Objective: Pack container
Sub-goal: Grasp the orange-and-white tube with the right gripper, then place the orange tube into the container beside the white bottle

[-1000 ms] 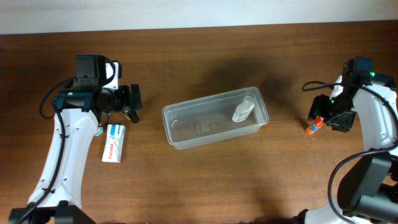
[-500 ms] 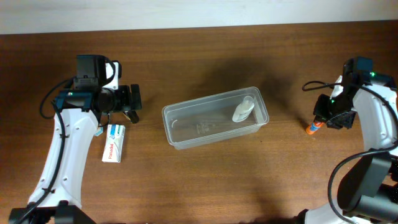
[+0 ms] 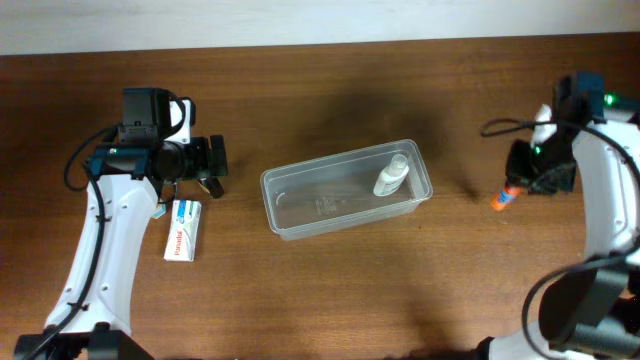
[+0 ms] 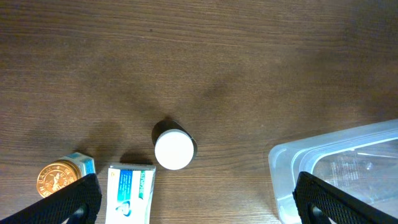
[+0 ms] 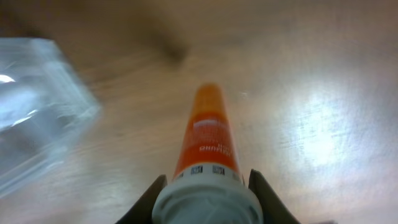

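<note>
The clear plastic container (image 3: 345, 188) sits mid-table with a small white bottle (image 3: 391, 176) standing in its right end. Its corner shows in the left wrist view (image 4: 339, 167) and in the right wrist view (image 5: 37, 109). My right gripper (image 3: 524, 182) is shut on an orange tube (image 3: 503, 198) with a white cap (image 5: 208, 158), held just off the table to the right of the container. My left gripper (image 3: 211, 168) is open and empty, above a round white-capped bottle (image 4: 174, 148), a blue and white tube box (image 4: 131, 191) and a small gold-lidded tin (image 4: 56, 179).
The tube box (image 3: 182, 229) lies on the table by the left arm, left of the container. The table's back edge runs along the top of the overhead view.
My right gripper has risen a little with the orange tube in it and shifted slightly up. The left arm has not moved.
</note>
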Motion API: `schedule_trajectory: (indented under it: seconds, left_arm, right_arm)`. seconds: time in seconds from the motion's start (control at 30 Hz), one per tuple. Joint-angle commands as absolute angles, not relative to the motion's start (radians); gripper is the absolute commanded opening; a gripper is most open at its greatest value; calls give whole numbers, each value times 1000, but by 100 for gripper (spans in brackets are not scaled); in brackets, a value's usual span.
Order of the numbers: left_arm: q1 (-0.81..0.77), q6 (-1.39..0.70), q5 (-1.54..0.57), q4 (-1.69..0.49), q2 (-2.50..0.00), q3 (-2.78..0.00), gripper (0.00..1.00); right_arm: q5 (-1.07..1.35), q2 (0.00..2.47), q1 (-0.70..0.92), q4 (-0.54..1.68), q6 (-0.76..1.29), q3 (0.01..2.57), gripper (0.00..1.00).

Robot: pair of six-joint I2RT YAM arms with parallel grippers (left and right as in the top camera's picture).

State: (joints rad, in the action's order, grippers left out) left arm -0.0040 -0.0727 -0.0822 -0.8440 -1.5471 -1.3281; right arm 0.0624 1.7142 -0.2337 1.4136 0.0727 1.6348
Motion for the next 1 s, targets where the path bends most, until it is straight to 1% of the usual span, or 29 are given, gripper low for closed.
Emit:
schedule_trajectory:
  seconds: [0.0,0.1,0.2,0.27,0.4,0.6,0.73,0.87,0.93,0.97]
  left_arm:
    - [-3,-78,-97,-842,-1550,-1349,99]
    - [-4,-78,-97,-842,-1550,-1349,100]
    - [-4,-78,-97,-842,-1550,-1349,99]
    - [-4,-78,-97,-842,-1550,-1349,99]
    - [-4,-78,-98,-842,-1550,-1349,100]
    - [-4,-78,-98,-843,-1550,-1349,99]
    - [-4,-78,-98,-843,-1550,-1349,99]
    - [-4,-78,-98,-843,-1550,-1349,99]
    - [-4,-78,-98,-843,-1550,-1349,99]
    - [-4,-78,-98,-843,-1550,-1349,100]
  right_arm:
    - [105,1600,-99,1480,-12,1808,14]
    - [105,1557,25,1498,-12,1869,14]
    - [105,1554,137,1505,-11,1859,13]
    - [102,1578,180,1504,-11,1837,13]
    - [102,1624,204,1497,-11,1799,13]
    - [105,1697,203,1409,-11,1687,13]
    - [104,1721,203,1301,-11,1594,13]
    - [103,1726,203,1143,-11,1460,14]
    - [97,1726,203,1115,-11,1431,15]
    - [97,1726,202,1100,-11,1414,20]
